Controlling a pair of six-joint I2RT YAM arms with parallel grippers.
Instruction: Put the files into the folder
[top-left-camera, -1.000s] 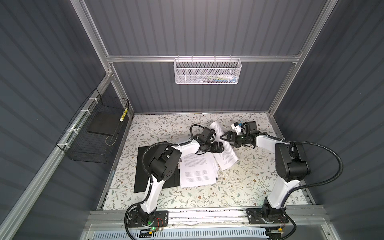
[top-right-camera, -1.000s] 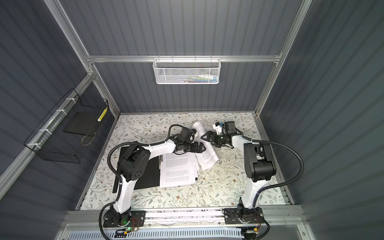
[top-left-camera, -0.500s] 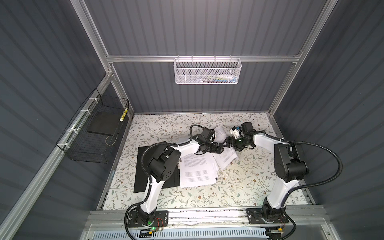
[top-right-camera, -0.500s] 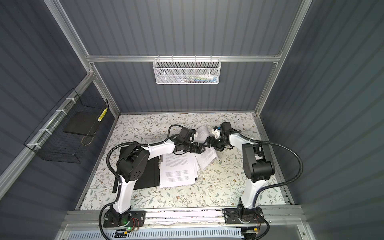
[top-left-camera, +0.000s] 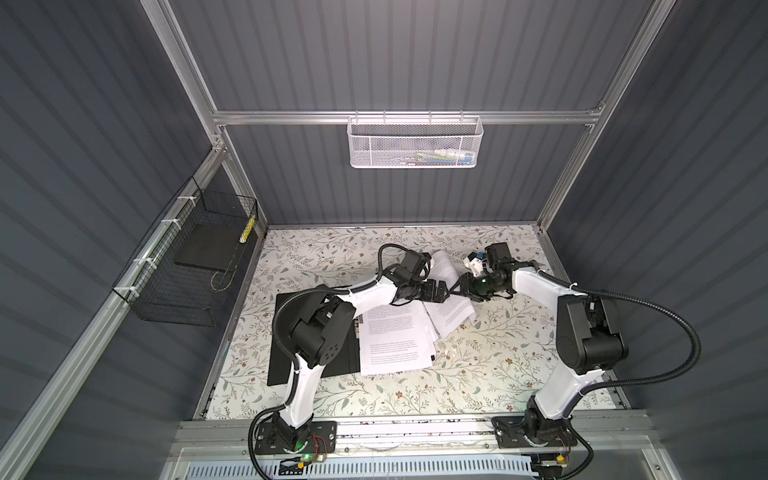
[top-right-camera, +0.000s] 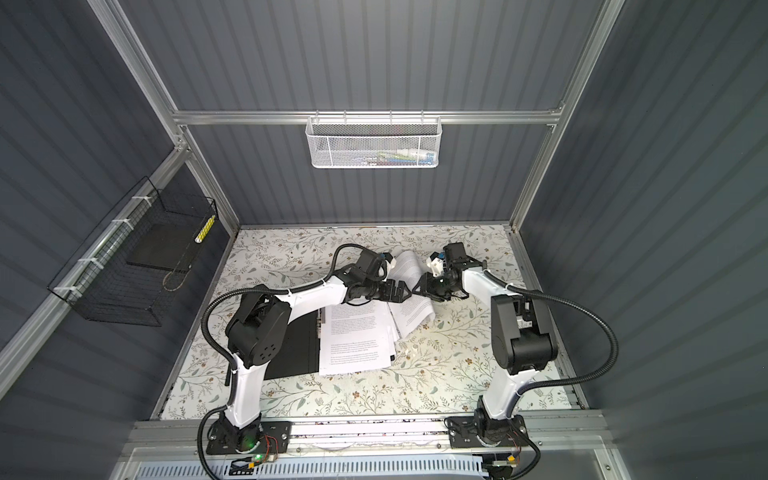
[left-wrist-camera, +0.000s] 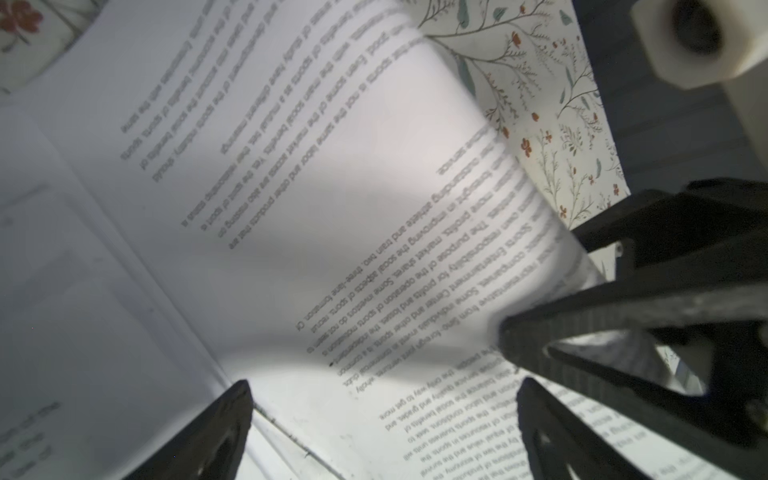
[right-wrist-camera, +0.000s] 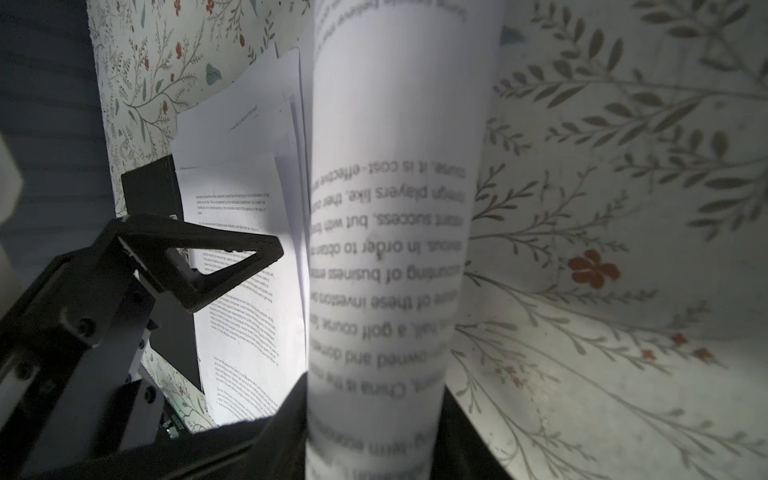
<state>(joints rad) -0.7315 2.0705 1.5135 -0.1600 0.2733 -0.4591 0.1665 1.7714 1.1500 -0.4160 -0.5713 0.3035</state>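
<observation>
I see left gripper (top-left-camera: 444, 289) gaping, empty; right gripper (top-left-camera: 458, 286) pinching curled sheet of files (right-wrist-camera: 390, 249), "golf course" legible. Folder (top-left-camera: 279, 372) near table (top-left-camera: 478, 374) left edge; open table along front edge.

Left claw (top-left-camera: 444, 289) and right claw (top-left-camera: 458, 286) almost tip to tip, curled papers (top-left-camera: 445, 266) rising beside both, desk (top-left-camera: 478, 374) front right bare, passable.

Curled files (right-wrist-camera: 386, 249) between right pincer (right-wrist-camera: 374, 432) jaws

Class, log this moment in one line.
left end effector open over files | right end effector around curled sheet, grip unclear | folder open, partly under files
</observation>
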